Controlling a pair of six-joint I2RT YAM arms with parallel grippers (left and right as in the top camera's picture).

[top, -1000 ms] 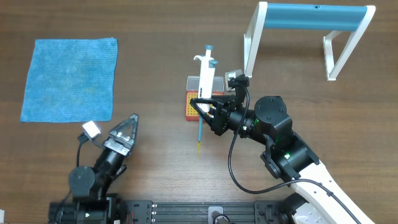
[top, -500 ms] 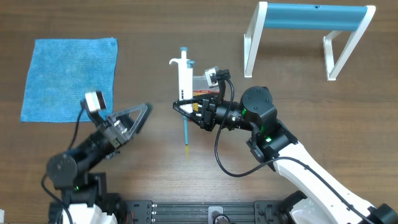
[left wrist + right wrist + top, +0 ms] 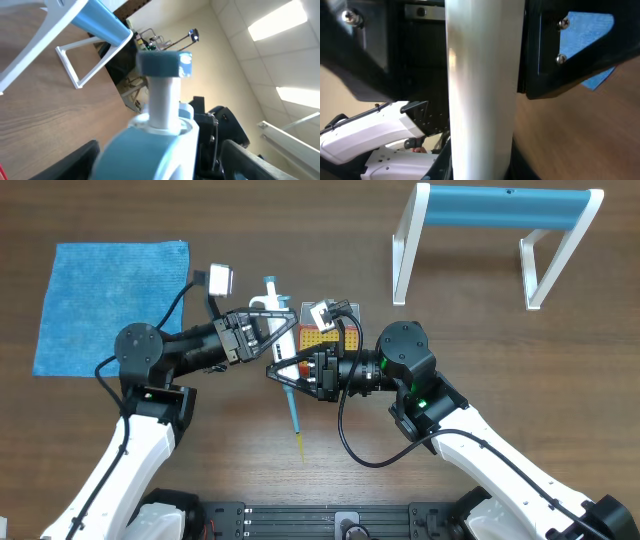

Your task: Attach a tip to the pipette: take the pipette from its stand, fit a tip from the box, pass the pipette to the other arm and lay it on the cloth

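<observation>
The white pipette (image 3: 294,410) with a blue plunger and a yellow tip (image 3: 301,445) hangs above the table's middle, in front of the orange tip box (image 3: 320,336). My right gripper (image 3: 290,372) is shut on its white body (image 3: 480,90), black fingers (image 3: 365,55) on both sides. From the left, my left gripper (image 3: 268,335) stands open around the pipette's upper end. Its fingers (image 3: 75,162) flank the blue collar, and the plunger (image 3: 160,65) rises between them. The blue cloth (image 3: 110,310) lies flat at the far left.
The white and blue pipette stand (image 3: 500,210) is at the back right, also seen as the stand (image 3: 100,25) behind the plunger. Bare wooden table lies between the cloth and the grippers and along the front.
My left arm swung up and right from the front left until its open gripper reached the pipette's head. My right arm carried the pipette leftward off the tip box.
</observation>
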